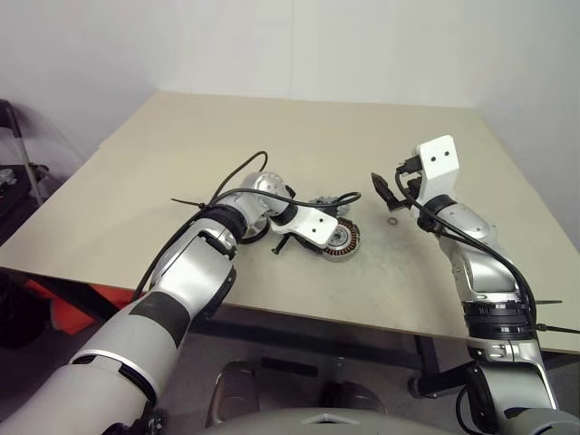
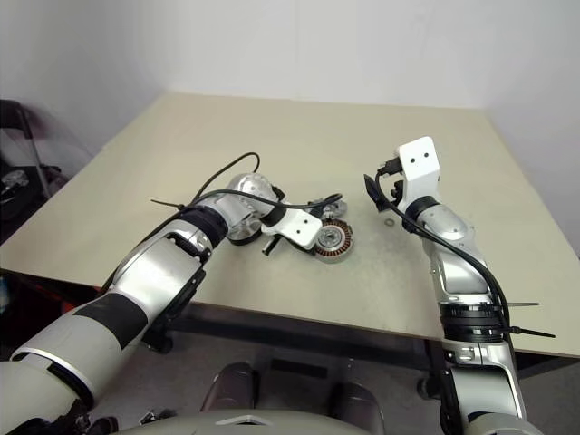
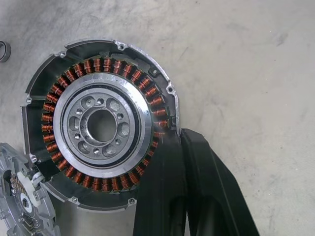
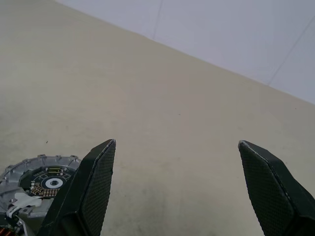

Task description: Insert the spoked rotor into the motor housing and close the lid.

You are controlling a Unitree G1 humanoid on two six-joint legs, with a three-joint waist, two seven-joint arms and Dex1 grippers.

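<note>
— Pincer positions, please: how are both seen?

— Left pincer [image 3: 183, 140] is seen with its black fingers pressed together, the rim of the motor housing [image 3: 101, 123] gripped between them. Right pincer [image 4: 177, 145] is held above the tabletop [image 1: 272, 145], fingers spread wide and nothing between them.

— And where are the parts found?

— The motor housing is laid flat on the tabletop, just at the left pincer's tips, copper windings ringed around a silver hub. A round grey cover with a circuit board [image 4: 42, 179] is lain just beside the housing, on its far side from the left pincer. A small ring [image 1: 391, 219] is seen on the tabletop below the right pincer. The spoked rotor cannot be told apart.
</note>
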